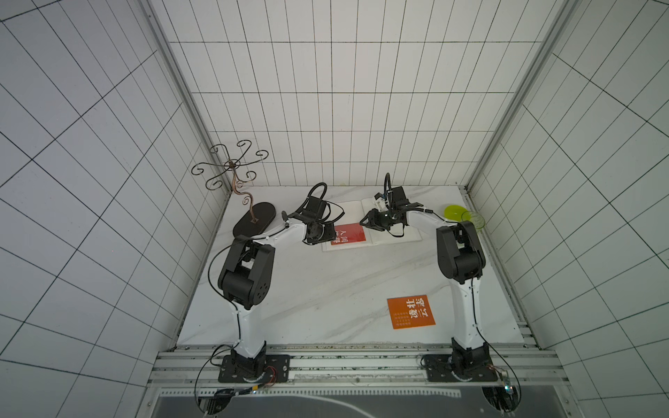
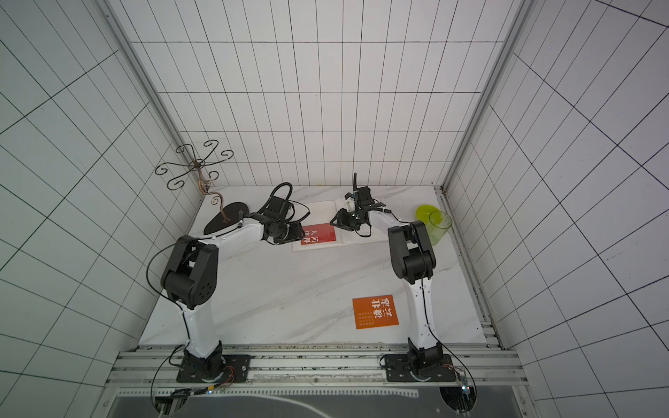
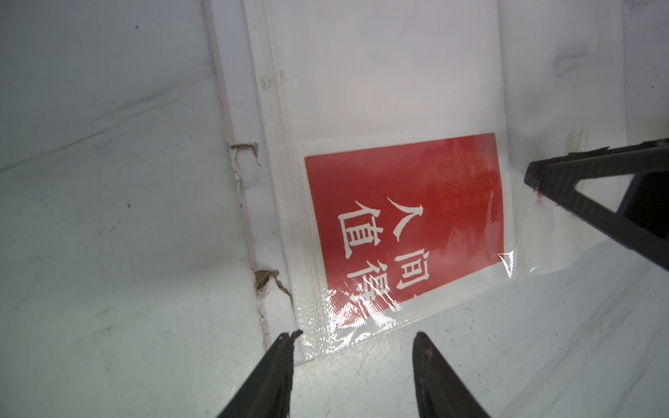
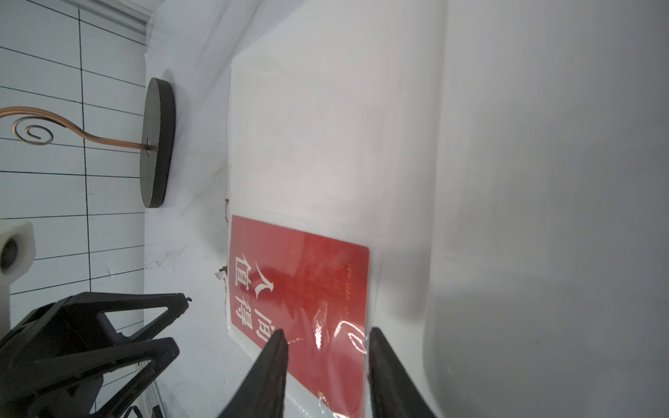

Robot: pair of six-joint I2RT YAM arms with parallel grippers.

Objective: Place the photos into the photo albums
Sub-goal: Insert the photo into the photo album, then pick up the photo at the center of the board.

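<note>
Album [image 1: 353, 211] lies open at the back of the desk [image 1: 325, 289], red card [image 1: 349, 233] sitting crooked in the left page's clear sleeve [image 3: 318, 325]. Green cup [image 2: 440, 228] off to its side looks empty. Orange card [image 1: 411, 312] is loose near the front. Left pincer [image 3: 354, 336] and right pincer [image 4: 327, 333] both hover released by that sleeve; snag the crinkled plastic and the card could slide out.

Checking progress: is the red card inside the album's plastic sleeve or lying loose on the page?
Inside: glossy clear plastic covers the red card, with sleeve edges showing around it.
</note>
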